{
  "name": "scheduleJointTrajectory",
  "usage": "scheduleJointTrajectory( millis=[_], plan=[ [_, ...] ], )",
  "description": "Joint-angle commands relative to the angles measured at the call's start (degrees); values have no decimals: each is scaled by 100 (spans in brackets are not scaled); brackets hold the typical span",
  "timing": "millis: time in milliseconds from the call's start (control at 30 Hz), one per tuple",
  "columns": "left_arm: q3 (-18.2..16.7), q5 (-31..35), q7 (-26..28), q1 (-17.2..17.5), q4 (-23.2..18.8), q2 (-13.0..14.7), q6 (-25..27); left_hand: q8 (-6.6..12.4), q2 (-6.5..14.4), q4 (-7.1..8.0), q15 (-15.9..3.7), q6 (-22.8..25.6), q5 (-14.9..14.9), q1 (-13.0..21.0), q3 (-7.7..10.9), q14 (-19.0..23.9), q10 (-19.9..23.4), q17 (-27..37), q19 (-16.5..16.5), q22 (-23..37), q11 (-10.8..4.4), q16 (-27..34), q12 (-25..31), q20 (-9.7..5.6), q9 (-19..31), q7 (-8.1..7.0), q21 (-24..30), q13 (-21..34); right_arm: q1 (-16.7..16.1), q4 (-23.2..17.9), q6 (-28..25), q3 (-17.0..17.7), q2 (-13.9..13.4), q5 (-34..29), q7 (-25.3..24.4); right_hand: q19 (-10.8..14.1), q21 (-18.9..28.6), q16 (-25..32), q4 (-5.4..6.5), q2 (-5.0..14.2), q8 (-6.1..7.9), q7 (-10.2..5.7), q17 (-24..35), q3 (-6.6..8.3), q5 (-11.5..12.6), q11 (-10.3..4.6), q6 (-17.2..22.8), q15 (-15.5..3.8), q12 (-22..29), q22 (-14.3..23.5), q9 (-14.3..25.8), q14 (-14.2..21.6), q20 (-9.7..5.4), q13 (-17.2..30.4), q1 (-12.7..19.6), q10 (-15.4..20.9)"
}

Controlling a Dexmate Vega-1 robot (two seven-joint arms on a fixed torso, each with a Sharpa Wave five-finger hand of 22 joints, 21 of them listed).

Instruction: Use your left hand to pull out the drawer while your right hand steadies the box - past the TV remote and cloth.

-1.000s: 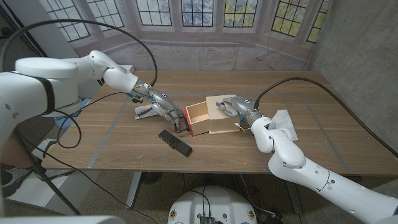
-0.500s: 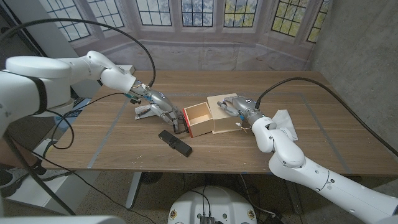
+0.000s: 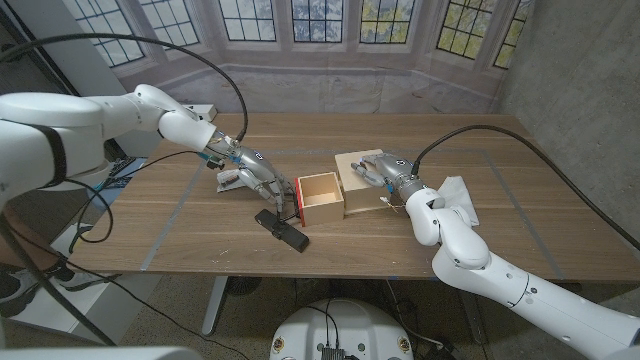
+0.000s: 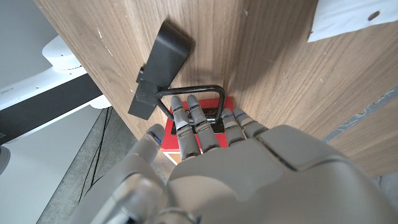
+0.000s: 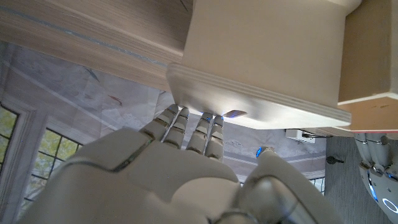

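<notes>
Hooking the wire handle (image 4: 189, 102) at frame centre, the left hand (image 3: 252, 177) draws a light, rigid drawer (image 3: 320, 196); the right hand (image 3: 385, 173) presses the wooden box (image 3: 357, 176).

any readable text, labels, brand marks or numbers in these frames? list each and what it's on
None can be read.
TV remote: plain black, no legible marks on it.
Drawer and box: bare wood and a red front, no labels.
White paper past the left hand: blank apart from a punched hole.
Cloth: no print.
</notes>
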Motion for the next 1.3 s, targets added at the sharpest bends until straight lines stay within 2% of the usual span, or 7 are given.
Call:
scheduleJointTrajectory(
  millis=[33, 233, 300, 333, 467, 833, 1300],
  plan=[
    [-240, 107, -17, 84, -42, 92, 3, 7, -4, -2, -9, -7, -6, -53, 32, 42, 34, 15, 43, 13, 0, -18, -7, -19, 0, 36, 37, 20, 84, 66, -5, -50, 18, 10, -23, 5, 45, 10, -13, 118, 41, 12, 17, 47, 45, 63, 62, -66, 37, 13, 30, 55, -198, 27, -56, 116],
    [-245, 220, 131, 64, -23, 98, 3, -12, -7, -3, -12, -62, -8, -57, 32, 21, -95, 15, 44, 13, 21, -26, -54, -18, 0, 12, 37, 20, 138, 92, 27, -79, 20, 6, -1, 8, 46, 8, -15, 115, 40, 13, 16, 53, 49, 65, 62, -79, 38, 13, 30, 56, -197, 27, -56, 122],
    [-263, 188, 113, 74, -12, 103, 3, -8, -10, -5, 102, -61, -12, -60, 28, -8, -123, 15, 52, 13, 24, -34, -55, 74, 0, -37, 39, 20, 148, 98, 30, -85, 22, 4, 4, 9, 46, 7, -17, 113, 40, 13, 15, 56, 51, 58, 66, -76, 38, 13, 29, 57, -200, 27, -56, 124],
    [-278, 194, 104, 76, -12, 108, 3, -4, -10, -6, 249, -58, -14, -64, 25, 17, -126, 15, 83, 13, -27, -23, -45, 214, -1, -74, 49, 18, 151, 104, 3, -90, 40, -8, 6, 9, 46, 8, -18, 113, 40, 13, 15, 57, 52, 57, 66, -73, 38, 13, 29, 61, -200, 27, -56, 125],
    [-358, 158, 31, 108, -24, 140, 3, -1, -22, -12, 471, -52, -19, -71, 14, 74, -122, 14, 143, 13, -72, -10, -32, 335, -3, -106, 67, 16, 168, 115, 41, -95, 32, 1, -1, 11, 46, 7, -20, 111, 41, 10, 14, 61, 54, 54, 68, -69, 38, 13, 29, 62, -202, 27, -56, 126],
    [-800, -45, -504, 264, -230, 339, 3, -11, -17, -19, 529, -89, -23, -70, 13, 115, -198, 13, 159, 14, -94, -7, -51, 375, -5, -119, 65, 15, 196, 121, 85, -80, 26, 6, -18, 11, 45, 6, -29, 109, 40, 5, 11, 75, 60, 53, 71, -70, 36, 12, 29, 68, -195, 27, -51, 131],
    [-1786, -441, -1506, 712, -613, 621, 3, -16, -15, -25, 496, -115, -27, -68, 12, 139, -209, 13, 205, 14, -82, -6, -45, 376, -5, -110, 76, 14, 232, 11, 198, -43, -81, -82, 85, 14, 45, 3, -41, 108, 37, 6, 8, 95, 67, 53, 71, -67, 31, 12, 29, 74, -194, 27, -43, 126]
  ],
)
